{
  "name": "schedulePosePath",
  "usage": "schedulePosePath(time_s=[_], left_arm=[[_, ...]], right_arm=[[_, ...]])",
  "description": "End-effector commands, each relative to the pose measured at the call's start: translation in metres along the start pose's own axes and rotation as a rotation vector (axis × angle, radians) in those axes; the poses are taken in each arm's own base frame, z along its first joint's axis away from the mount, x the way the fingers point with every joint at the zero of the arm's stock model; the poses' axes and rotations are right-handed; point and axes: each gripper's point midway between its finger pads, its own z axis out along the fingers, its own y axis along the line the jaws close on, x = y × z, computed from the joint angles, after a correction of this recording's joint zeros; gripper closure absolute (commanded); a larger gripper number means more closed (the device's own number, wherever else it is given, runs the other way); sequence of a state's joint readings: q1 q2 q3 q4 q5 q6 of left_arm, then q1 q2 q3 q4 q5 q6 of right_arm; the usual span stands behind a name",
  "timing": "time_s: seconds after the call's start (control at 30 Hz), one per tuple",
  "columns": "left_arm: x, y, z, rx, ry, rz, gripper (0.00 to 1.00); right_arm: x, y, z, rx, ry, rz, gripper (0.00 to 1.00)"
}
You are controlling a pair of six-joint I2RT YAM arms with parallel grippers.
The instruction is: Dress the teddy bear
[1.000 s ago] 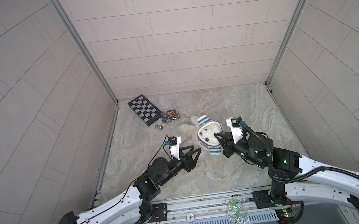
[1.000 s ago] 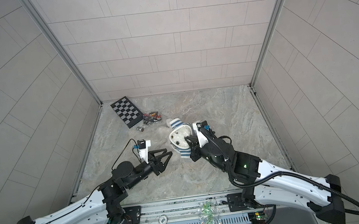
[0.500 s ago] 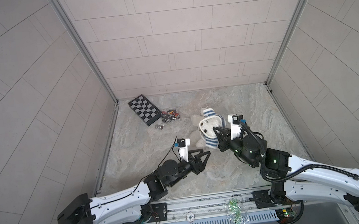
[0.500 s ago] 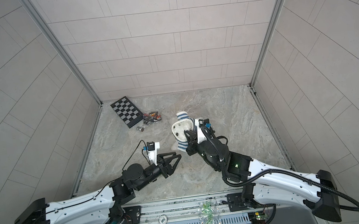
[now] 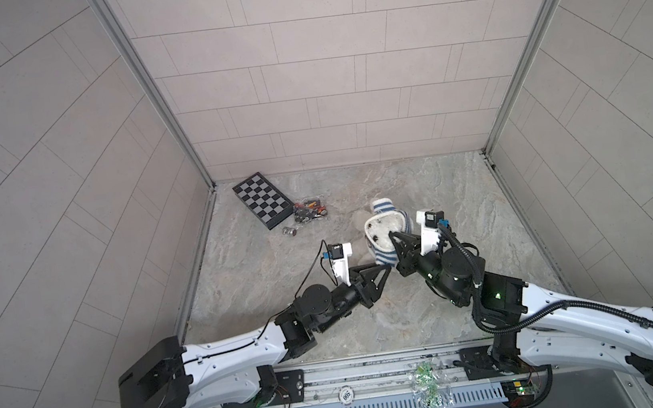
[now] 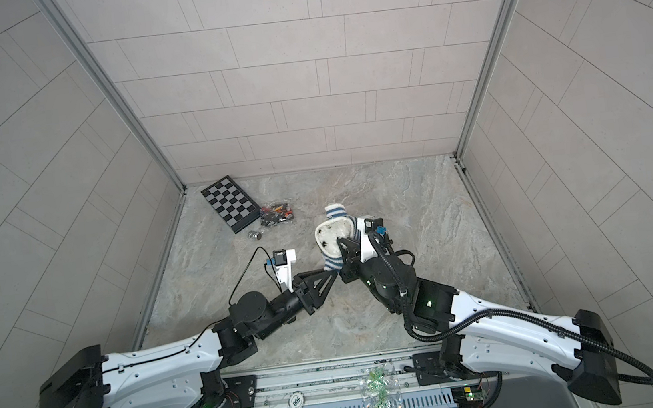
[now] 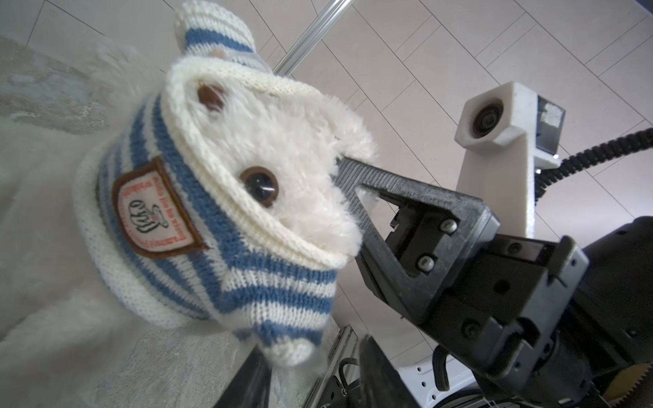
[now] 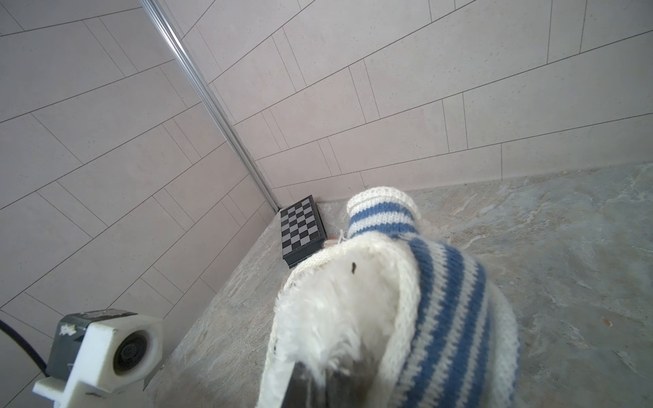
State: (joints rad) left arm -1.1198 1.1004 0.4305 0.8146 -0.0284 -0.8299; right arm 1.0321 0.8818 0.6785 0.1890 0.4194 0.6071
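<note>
Near centre, right fingers [image 7: 388,183] pinch the teddy bear [image 7: 293,148] inside the striped shirt [image 7: 226,226]; left fingers [image 7: 378,381] stand apart around its sleeve [image 7: 289,339]

Both top views look down from high above the front edge, sharing nearly the whole tabletop [image 5: 419,186]. Our left wrist camera faces the teddy bear [image 7: 289,152] closely; our right wrist camera looks past it toward the chessboard [image 8: 300,226].

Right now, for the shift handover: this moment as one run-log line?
teddy bear: face in striped shirt opening | right gripper: shut on bear's fur | left gripper: at sleeve, grip unclear
</note>
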Motion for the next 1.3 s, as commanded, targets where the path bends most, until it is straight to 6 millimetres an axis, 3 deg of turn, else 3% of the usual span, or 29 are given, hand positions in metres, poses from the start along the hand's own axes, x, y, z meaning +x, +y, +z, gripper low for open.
schedulePosePath(time_s=[0.0, 0.23, 0.37, 0.63, 0.8, 1.07, 1.27], left_arm=[[-0.01, -0.012, 0.007, 0.022, -0.03, -0.019, 0.66], [0.002, 0.0, 0.01, -0.016, 0.01, -0.039, 0.91], [0.018, 0.017, 0.008, -0.069, 0.061, -0.038, 1.0], [0.061, 0.076, -0.003, -0.303, 0.219, 0.053, 1.0], [0.074, 0.099, -0.002, -0.377, 0.251, 0.08, 1.0], [0.08, 0.154, -0.015, -0.542, 0.243, 0.085, 1.0], [0.073, 0.172, -0.022, -0.581, 0.215, 0.092, 1.0]], right_arm=[[-0.018, 0.004, -0.004, -0.019, -0.071, 0.061, 1.0], [-0.021, 0.003, -0.006, -0.015, -0.077, 0.058, 1.0], [-0.023, 0.002, -0.007, -0.01, -0.08, 0.055, 1.0], [-0.026, 0.002, -0.008, -0.01, -0.086, 0.054, 1.0], [-0.029, 0.004, -0.011, -0.018, -0.085, 0.054, 1.0], [-0.036, 0.005, -0.02, -0.041, -0.087, 0.069, 1.0], [-0.043, 0.002, -0.028, -0.065, -0.076, 0.105, 1.0]])
